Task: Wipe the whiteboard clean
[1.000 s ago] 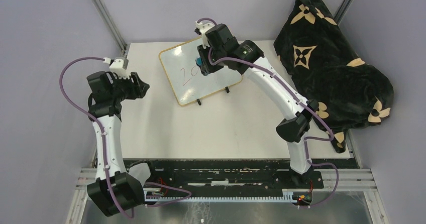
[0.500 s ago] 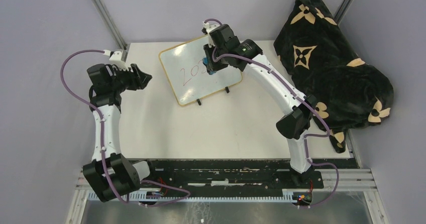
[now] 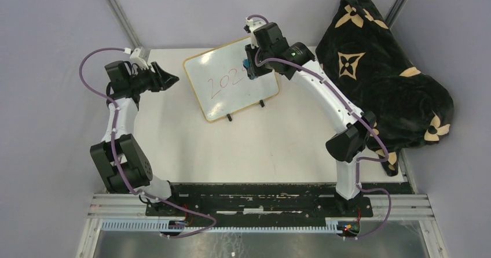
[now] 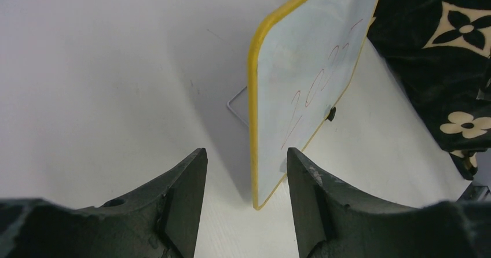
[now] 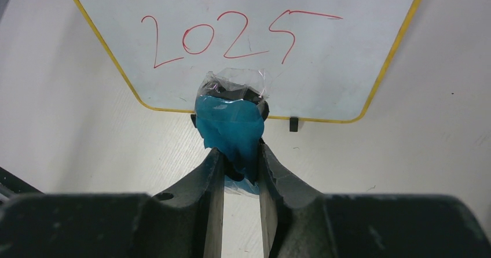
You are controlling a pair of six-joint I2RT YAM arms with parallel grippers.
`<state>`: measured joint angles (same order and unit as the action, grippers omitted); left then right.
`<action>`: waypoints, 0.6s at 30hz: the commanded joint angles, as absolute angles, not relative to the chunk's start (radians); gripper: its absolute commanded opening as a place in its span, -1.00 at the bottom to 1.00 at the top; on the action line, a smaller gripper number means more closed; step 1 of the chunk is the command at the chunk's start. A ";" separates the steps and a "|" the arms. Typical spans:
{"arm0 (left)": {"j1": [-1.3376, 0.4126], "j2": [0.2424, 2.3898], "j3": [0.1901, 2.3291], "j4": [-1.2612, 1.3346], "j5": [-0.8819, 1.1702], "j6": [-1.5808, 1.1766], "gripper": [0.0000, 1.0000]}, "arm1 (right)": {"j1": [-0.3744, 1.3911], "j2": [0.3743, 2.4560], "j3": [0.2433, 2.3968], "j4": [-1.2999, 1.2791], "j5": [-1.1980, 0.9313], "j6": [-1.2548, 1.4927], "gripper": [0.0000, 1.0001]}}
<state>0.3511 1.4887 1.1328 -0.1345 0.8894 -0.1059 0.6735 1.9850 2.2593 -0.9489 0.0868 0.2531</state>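
Open tabletop (image 3: 231, 148) before standing whiteboard (image 3: 228, 99), black blanket (image 3: 382, 78) crowding right side

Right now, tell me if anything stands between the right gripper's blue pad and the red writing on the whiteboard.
Nothing visible does. The right gripper holds the blue pad at the edge of the whiteboard; only bare board separates it from the red 2025.

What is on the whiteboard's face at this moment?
Red handwritten 2025, all four digits intact, on the whiteboard. The blue eraser held in the right fingers hides part of the bottom frame; the surface directly behind it cannot be seen.
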 commanded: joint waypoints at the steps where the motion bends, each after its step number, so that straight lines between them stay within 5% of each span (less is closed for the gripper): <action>1: 0.328 1.512 1.234 -0.078 0.943 -0.167 0.19 | 0.660 1.918 2.226 -0.898 0.101 0.241 -0.99; 18: 0.256 1.584 1.380 -0.266 0.855 -0.004 0.14 | 0.600 1.848 2.134 -0.849 -0.045 0.267 -0.99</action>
